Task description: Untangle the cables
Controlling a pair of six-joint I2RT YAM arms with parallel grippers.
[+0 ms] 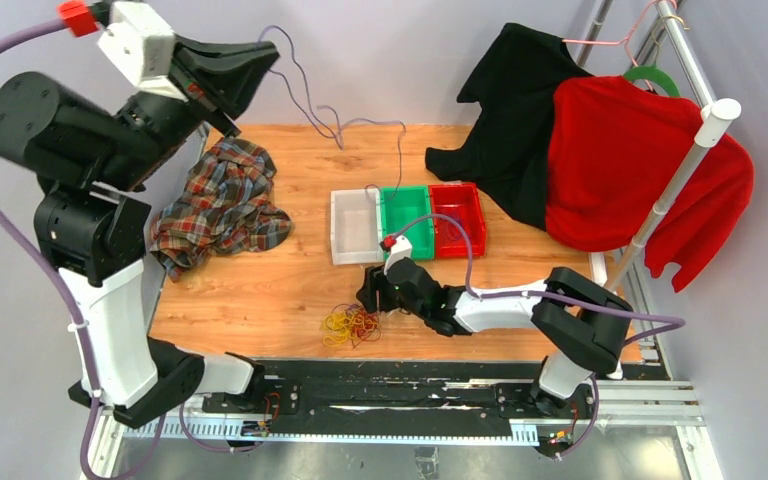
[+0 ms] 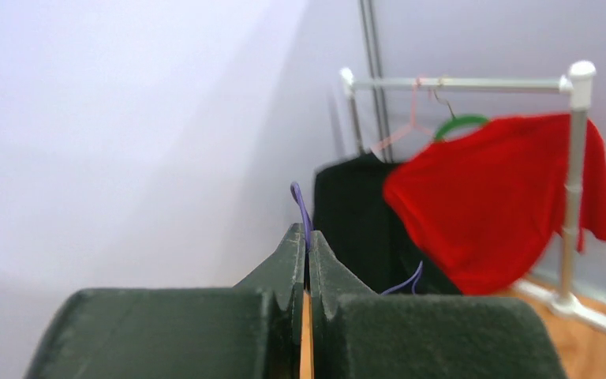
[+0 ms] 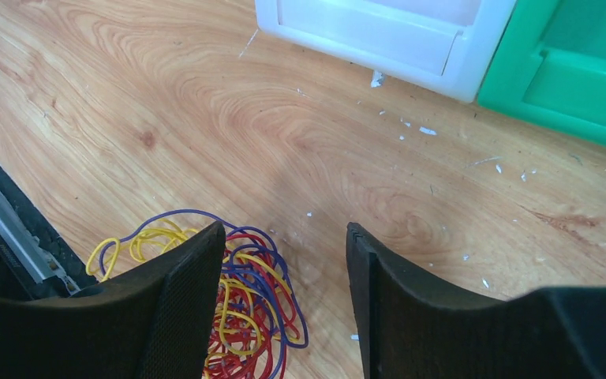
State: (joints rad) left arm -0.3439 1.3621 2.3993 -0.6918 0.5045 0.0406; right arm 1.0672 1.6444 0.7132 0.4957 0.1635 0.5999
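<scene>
Nearby, a plaid shirt [image 1: 222,205] lies left on the table [image 1: 260,300], three bins [image 1: 405,222] sit mid-table, and garments [image 1: 610,160] hang right. The cables [image 1: 350,325], a curly red, yellow and purple tangle, lie near the front edge, just beside the right gripper [image 3: 284,237], jaws apart and empty. The raised left gripper [image 2: 308,245] is closed tight, pinching a purple strand [image 2: 303,207].

A plaid shirt [image 1: 222,203] lies left of three bins [image 1: 412,205] on the table [image 1: 260,290].
</scene>
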